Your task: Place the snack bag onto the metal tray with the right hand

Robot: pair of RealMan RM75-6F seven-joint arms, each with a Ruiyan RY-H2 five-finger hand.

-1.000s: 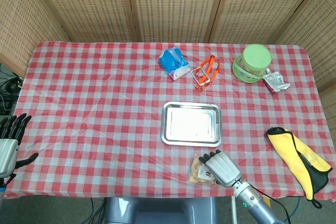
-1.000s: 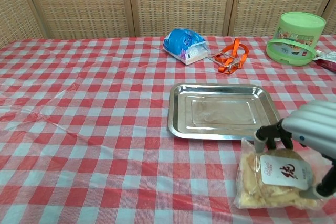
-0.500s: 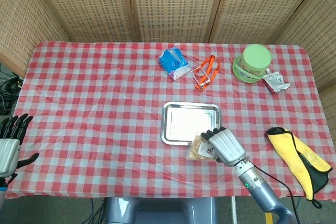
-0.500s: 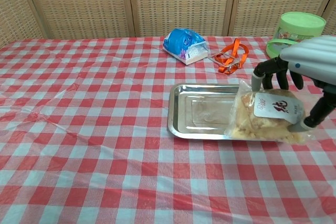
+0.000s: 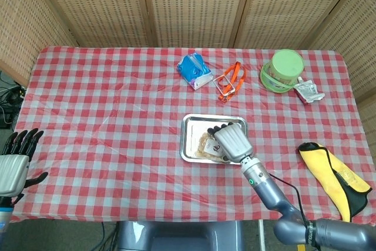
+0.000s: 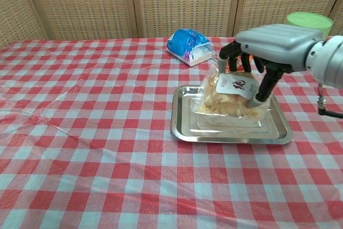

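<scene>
The red-checked table [image 6: 80,132] carries the metal tray [image 6: 182,127] near its middle, squarely within the right arm's reach, which looks to be why it sits there. Over it the right hand [image 6: 257,46] grips the snack bag [image 6: 225,97] from above, so the bag hangs over the tray's floor, seemingly just clear, ready for lowering. The left hand [image 5: 14,166] waits with fingers spread, holding nothing, off the table's near corner.
</scene>
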